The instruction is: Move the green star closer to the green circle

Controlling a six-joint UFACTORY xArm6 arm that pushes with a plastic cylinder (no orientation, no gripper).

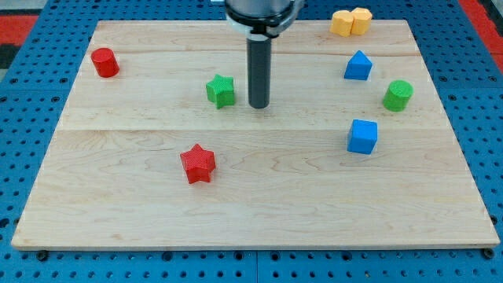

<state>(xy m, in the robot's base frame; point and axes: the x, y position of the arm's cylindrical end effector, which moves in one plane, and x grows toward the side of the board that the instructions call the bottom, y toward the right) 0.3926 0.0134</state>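
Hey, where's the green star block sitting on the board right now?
The green star block sits on the wooden board, left of centre toward the view's top, just left of my tip and above the red star block.

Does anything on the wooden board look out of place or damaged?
Nothing stands out. All the blocks sit flat and intact on the wooden board. The yellow block sits at its top edge, and my tip is just right of the green star.

No readable text or markings.
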